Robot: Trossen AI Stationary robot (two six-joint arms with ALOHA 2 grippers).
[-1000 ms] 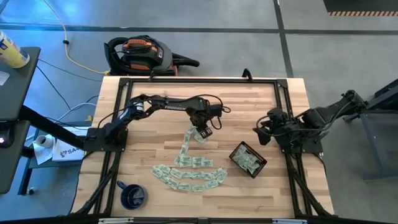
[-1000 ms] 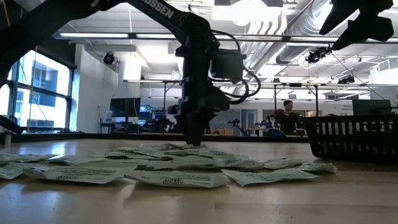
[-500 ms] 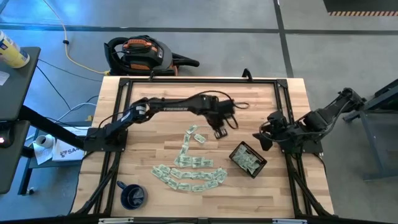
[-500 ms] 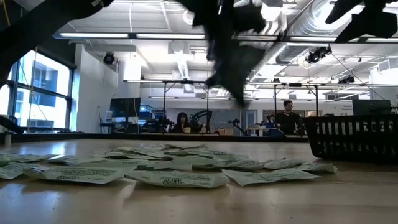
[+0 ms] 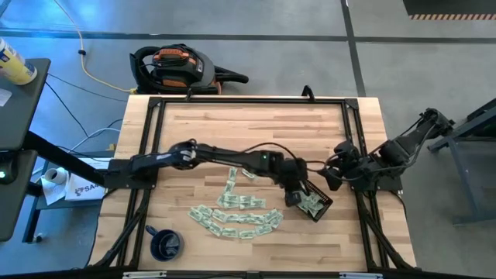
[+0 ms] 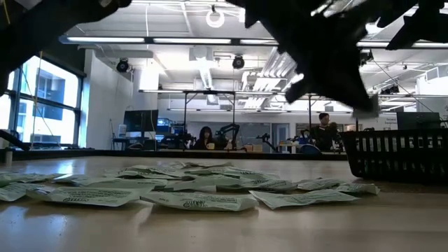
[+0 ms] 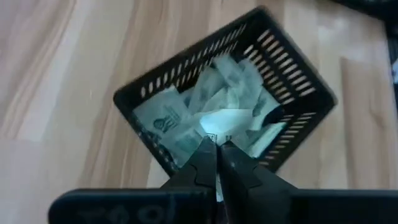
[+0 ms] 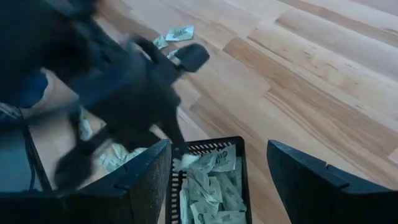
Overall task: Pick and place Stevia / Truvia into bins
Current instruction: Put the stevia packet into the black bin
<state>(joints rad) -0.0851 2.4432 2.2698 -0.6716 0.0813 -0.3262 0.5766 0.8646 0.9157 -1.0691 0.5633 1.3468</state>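
Left gripper (image 7: 217, 149): reached across the tabletop to the black tray, above its near-left edge; its fingers (image 7: 200, 163) are pressed together with a pale sliver showing between the tips. Whether that sliver is a sachet in the grip or only the heap behind it, I cannot tell.
Right gripper (image 8: 219, 180): hovers at the right of the tabletop, just right of the tray; its fingers (image 8: 147, 180) stand wide apart with nothing between them.
Black tray (image 5: 328, 202): sits at the right of the tabletop, turned corner-on to the edges, slotted walls, holding a loose heap of green and white sachets (image 7: 217, 102).
Loose sachets (image 5: 235, 218): a curved band of them lies flat on the tabletop at the middle near side, with a short column (image 5: 231, 184) running from it toward the far side; a few overlap. All are left of the tray.
Tabletop (image 5: 194, 128): pale wood planks inside a black metal frame (image 5: 248, 98).
Mug (image 5: 165, 244): dark blue, at the near-left corner, apart from the sachets.
Floor beyond the far edge: grey concrete, with an orange and black vacuum cleaner (image 5: 174, 67) and a yellow cable (image 5: 87, 58).
Left of the tabletop: a dark stand (image 5: 19, 108) and papers on the floor.
Room in the low view: an open workshop with windows (image 6: 31, 105) on the left, ceiling lights, benches, and two people (image 6: 323, 131) seated far back.
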